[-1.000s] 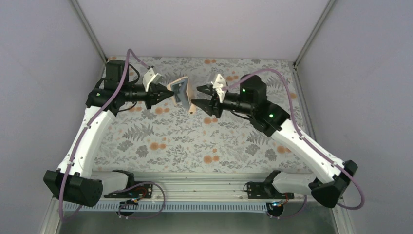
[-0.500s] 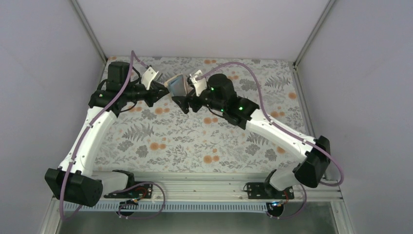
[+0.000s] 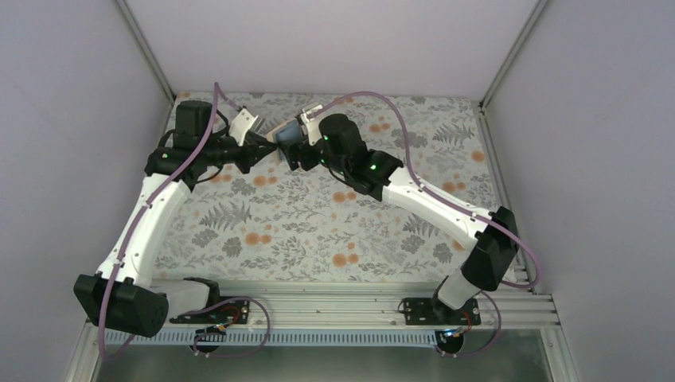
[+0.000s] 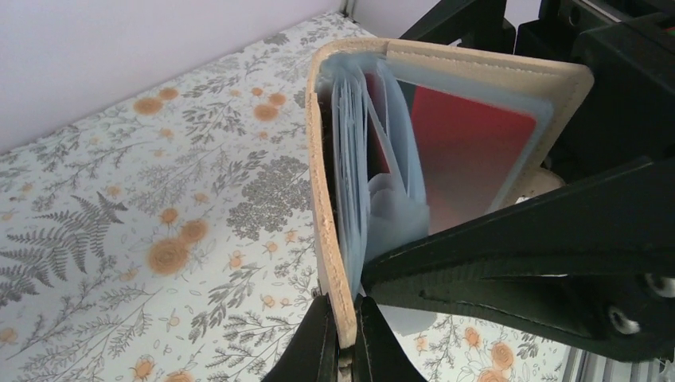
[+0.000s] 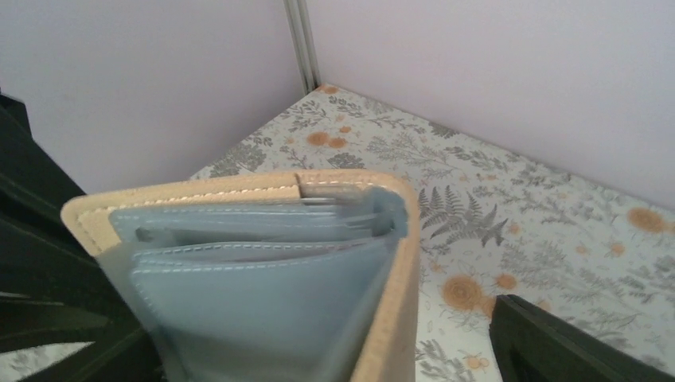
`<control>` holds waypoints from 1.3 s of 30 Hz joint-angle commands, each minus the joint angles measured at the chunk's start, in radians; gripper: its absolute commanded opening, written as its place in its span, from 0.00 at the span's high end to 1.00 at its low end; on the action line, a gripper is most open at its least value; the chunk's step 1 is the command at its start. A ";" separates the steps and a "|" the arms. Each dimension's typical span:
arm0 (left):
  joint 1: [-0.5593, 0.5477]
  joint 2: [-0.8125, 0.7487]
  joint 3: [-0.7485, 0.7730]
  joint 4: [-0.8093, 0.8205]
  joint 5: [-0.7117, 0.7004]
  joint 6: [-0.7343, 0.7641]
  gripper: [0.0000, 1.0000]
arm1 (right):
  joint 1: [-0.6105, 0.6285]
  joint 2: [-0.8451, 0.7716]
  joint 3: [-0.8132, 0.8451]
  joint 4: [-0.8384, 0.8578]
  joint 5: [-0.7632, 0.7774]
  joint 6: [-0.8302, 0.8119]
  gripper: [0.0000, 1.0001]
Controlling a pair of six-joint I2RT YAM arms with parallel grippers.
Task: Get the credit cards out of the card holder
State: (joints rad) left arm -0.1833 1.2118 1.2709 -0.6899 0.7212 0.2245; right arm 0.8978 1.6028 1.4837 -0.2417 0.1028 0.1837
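The card holder [image 3: 286,134] hangs open in the air over the far middle of the table, tan outside, pale blue-grey sleeves inside. My left gripper [image 4: 346,350] is shut on the lower edge of its tan panel [image 4: 325,199]. One of the credit cards, a red one [image 4: 466,155], shows inside a sleeve on the other panel. My right gripper [image 3: 294,150] is open, and its black fingers [image 4: 517,263] straddle the holder from the right. In the right wrist view the sleeves [image 5: 255,286] fill the space between the jaws, with one finger [image 5: 557,342] off to the right.
The floral tablecloth [image 3: 318,231] covers the table below. Grey walls and a metal corner post [image 5: 301,44] stand close behind the holder. Both arms meet near the back left of the table, their wrists almost touching.
My right arm has swung left to the holder and its jaws have opened wide around it. My left gripper kept its hold and shifted slightly toward the back.
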 commanded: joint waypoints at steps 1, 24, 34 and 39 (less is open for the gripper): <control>-0.009 -0.013 0.007 0.003 0.064 0.018 0.98 | 0.003 0.008 0.012 -0.023 0.087 0.010 0.13; -0.009 -0.019 0.022 -0.028 0.108 0.043 0.98 | -0.056 -0.078 -0.088 0.011 -0.170 -0.023 0.16; -0.009 -0.009 0.018 -0.026 0.110 0.040 0.98 | -0.016 -0.005 -0.032 0.001 -0.131 -0.014 0.01; -0.008 -0.004 0.021 -0.032 0.117 0.050 0.98 | -0.018 -0.013 -0.042 0.007 -0.072 0.000 0.23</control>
State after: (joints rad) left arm -0.1852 1.2118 1.2713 -0.7345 0.7742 0.2729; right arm 0.8719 1.5898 1.4220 -0.2504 -0.0383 0.1673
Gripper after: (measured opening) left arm 0.030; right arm 0.917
